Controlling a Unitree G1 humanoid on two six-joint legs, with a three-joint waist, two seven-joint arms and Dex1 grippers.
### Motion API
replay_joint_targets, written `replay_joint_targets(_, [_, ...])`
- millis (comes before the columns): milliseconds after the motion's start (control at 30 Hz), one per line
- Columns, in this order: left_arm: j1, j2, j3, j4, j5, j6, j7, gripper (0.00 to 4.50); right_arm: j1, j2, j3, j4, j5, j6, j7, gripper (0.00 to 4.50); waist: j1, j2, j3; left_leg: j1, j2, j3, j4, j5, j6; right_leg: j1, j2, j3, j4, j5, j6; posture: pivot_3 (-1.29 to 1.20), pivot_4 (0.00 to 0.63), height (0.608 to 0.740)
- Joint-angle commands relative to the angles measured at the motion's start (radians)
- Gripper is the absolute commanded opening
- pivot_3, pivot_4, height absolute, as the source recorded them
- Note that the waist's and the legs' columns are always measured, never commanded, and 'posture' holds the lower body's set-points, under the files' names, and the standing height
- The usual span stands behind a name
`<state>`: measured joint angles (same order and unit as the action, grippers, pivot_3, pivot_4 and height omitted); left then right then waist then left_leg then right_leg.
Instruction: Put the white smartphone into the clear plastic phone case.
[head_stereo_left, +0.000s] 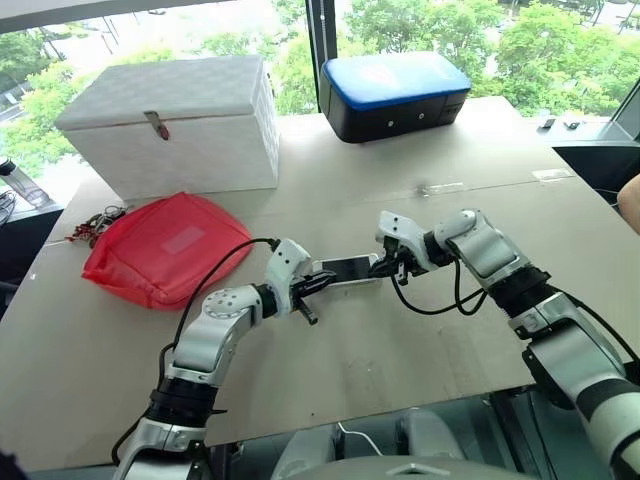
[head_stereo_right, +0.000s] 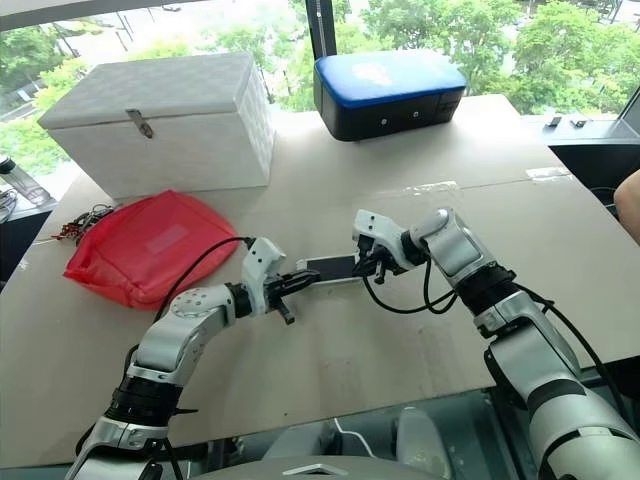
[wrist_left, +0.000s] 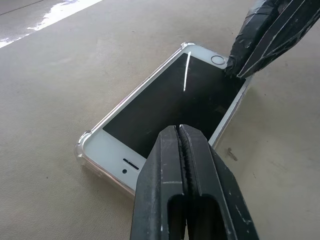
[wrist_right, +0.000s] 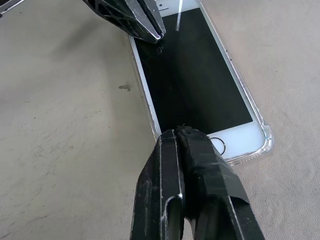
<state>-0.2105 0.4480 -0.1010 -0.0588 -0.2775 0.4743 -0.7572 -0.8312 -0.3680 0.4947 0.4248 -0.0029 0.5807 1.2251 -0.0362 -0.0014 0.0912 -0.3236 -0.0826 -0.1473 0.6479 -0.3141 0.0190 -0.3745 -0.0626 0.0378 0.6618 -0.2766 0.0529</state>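
Pressing with both hands closed: the left hand has its two black fingers shut flat together, tips over the earpiece end of the white smartphone, and the right hand is likewise shut with nothing between its fingers, tips at the home-button end. Neither grips anything; whether the tips actually bear on the glass cannot be told. The phone lies screen up, flat on the table, between the two hands. The clear plastic phone case is around it: transparent rim and bumper corners show along the edges at both ends, and the phone looks level within. Judgement: insertion is essentially done; what is left is a final press to seat any corner not fully snapped in, then withdrawing both hands. Full seating along the far edge cannot be confirmed.
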Motion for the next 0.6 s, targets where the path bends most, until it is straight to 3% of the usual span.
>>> replay_joint_targets(33, [0.004, 0.001, 0.004, -0.039, -0.004, 0.001, 0.008, 0.03, 0.110, 0.007, 0.159, 0.180, -0.108, 0.079, 0.009, 0.00, 0.000, 0.001, -0.003, 0.000, 0.000, 0.000, 0.000, 0.000, 0.000, 0.000, 0.000, 0.000, 0.000, 0.000, 0.000, 0.00, 0.150, 0.740])
replay_joint_targets(600, [-0.003, -0.017, -0.007, -0.022, -0.002, -0.011, 0.014, 0.03, 0.119, 0.004, 0.178, 0.222, -0.164, 0.123, 0.016, 0.00, 0.008, 0.001, -0.013, 0.000, 0.000, -0.001, -0.001, 0.000, 0.000, 0.001, 0.000, 0.000, -0.002, 0.000, 0.000, 0.00, 0.150, 0.740])
